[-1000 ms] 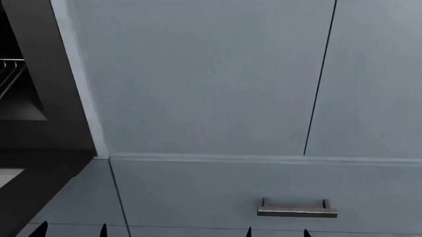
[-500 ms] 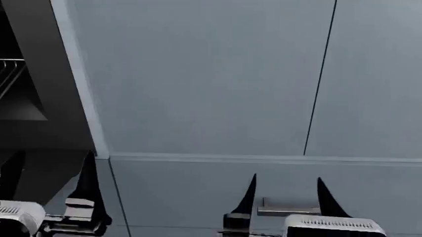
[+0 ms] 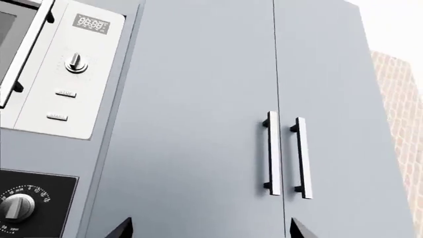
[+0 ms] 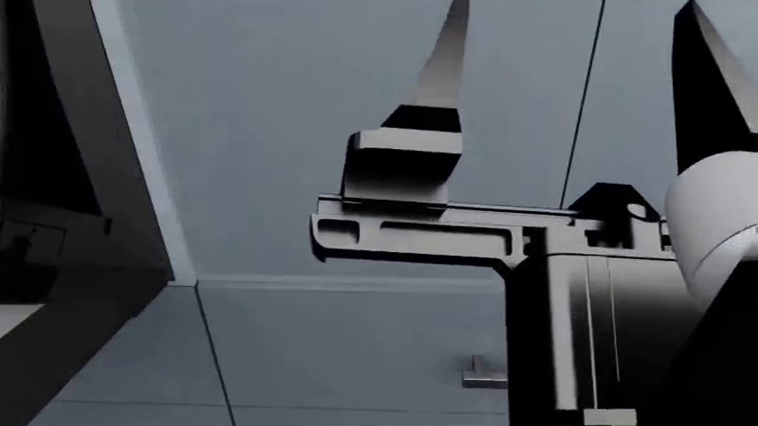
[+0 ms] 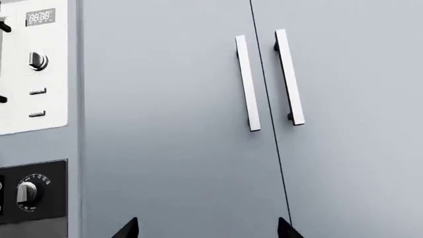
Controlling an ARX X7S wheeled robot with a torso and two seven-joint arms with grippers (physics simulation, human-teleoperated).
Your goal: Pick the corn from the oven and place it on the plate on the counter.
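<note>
A: Where is the corn?

B: Not in view. Neither is the plate or the surface it sits on. At the left edge of the head view only a dark slice of the oven [image 4: 48, 177] shows, beside the grey-blue cabinet doors [image 4: 355, 89]; whether anything lies inside it cannot be told from here.

A: And the grippers?

B: The right gripper [image 4: 569, 98] is raised in front of the cabinet doors, fingers [image 4: 445, 53] spread wide and pinching nothing. In its wrist view two dark tips stand well apart at the frame's edge, facing a pair of bar handles [image 5: 268, 79] with a white control panel [image 5: 33, 64] off to one side. The left gripper [image 3: 208, 230] also has its tips well apart and empty, pointed at similar door handles [image 3: 286, 156] near a dial [image 3: 76, 63].

A: How would you take the cob?

B: I would guess it is light, stiff and bumpy, but round, so apt to roll or twist. Closing across the thick middle, not the tapered end, looks safest. First the arm must turn from the cabinet toward the oven.
</note>
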